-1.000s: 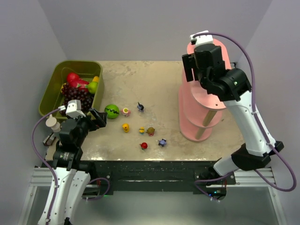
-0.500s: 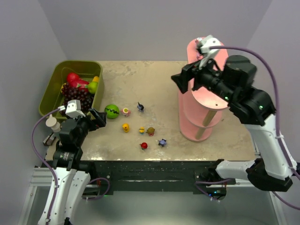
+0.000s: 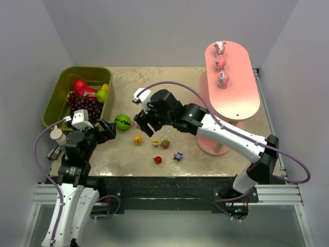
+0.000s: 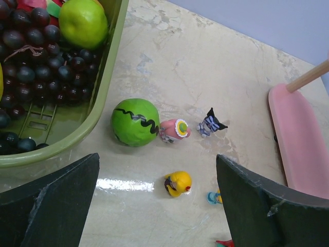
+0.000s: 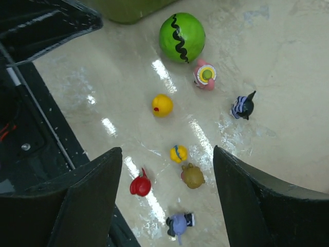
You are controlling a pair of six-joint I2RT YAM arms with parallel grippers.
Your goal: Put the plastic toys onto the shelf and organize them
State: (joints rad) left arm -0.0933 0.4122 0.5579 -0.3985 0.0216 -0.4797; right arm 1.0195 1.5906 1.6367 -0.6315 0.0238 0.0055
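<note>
We've got the right gripper spread wide above the loose plastic toys — nothing pinched — left gripper gaping too, three pink ones atop the shelf.

Small plastic figurines loose mid-desk: seven lay there.
Their colours, one each: pink toy, black-blue toy, yellow toy, yellow-blue toy, brown toy, red toy, purple toy.
Pink figurines on the tall pink shelf, top board: three stood in a row.
Green ball with black zigzag: one.
Olive-green plastic bin, desk's far left corner: one.
Dark grape bunch in it: one.
</note>
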